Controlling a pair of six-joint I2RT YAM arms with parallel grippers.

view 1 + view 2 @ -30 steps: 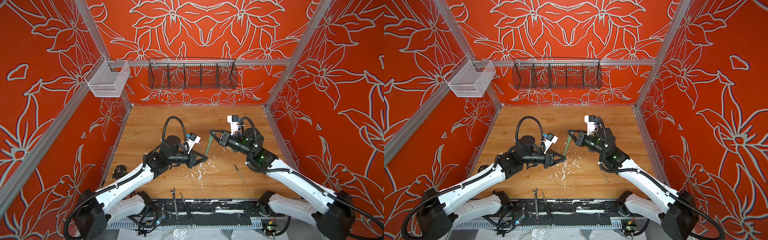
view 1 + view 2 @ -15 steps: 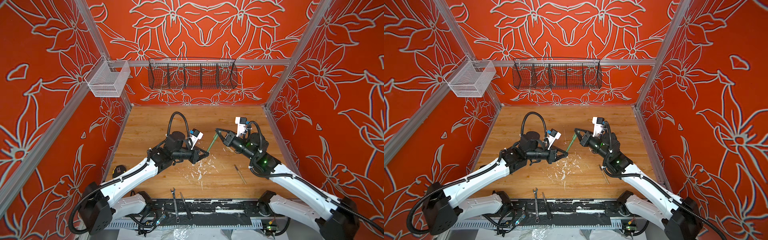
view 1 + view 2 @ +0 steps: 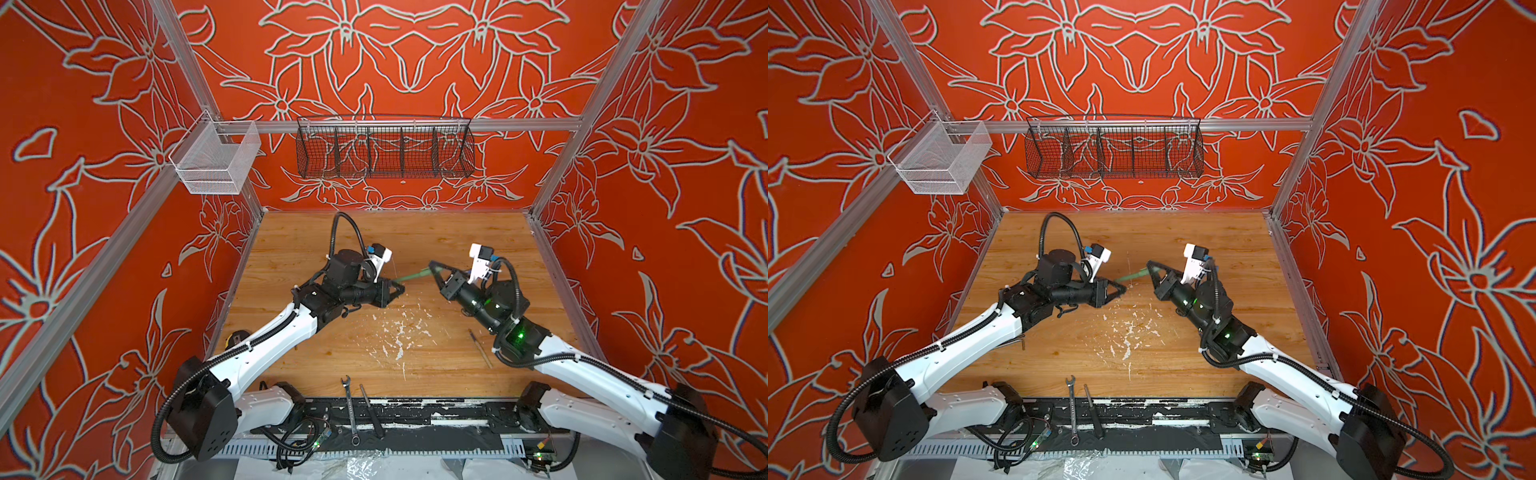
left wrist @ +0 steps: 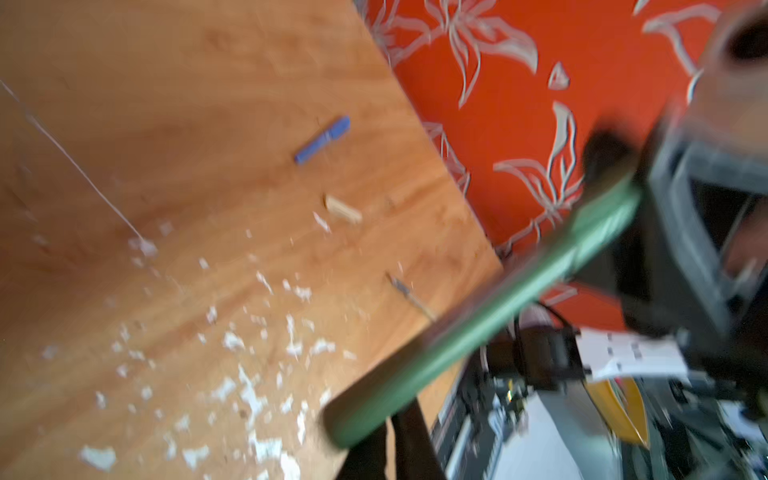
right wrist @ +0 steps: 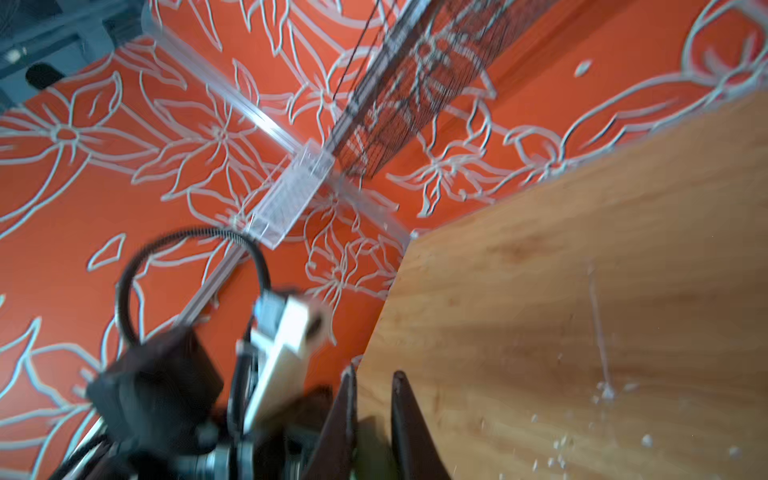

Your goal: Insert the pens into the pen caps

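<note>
Pincers meet above the bench (image 3: 415, 237): right pincer (image 3: 432, 264) clamped on the green pen (image 3: 413, 276), which reaches across to the left pincer's fingertips.

Left arm (image 3: 266, 345) and right arm (image 3: 590, 374): white link shells, black joint housings, black corrugated cable conduit (image 3: 347, 226). White camera bracket (image 3: 480, 259) at each wrist. Green indicator light (image 3: 518, 334) on right arm. Left hand (image 3: 400, 286) and right hand (image 3: 432, 264): black, tapered.
</note>
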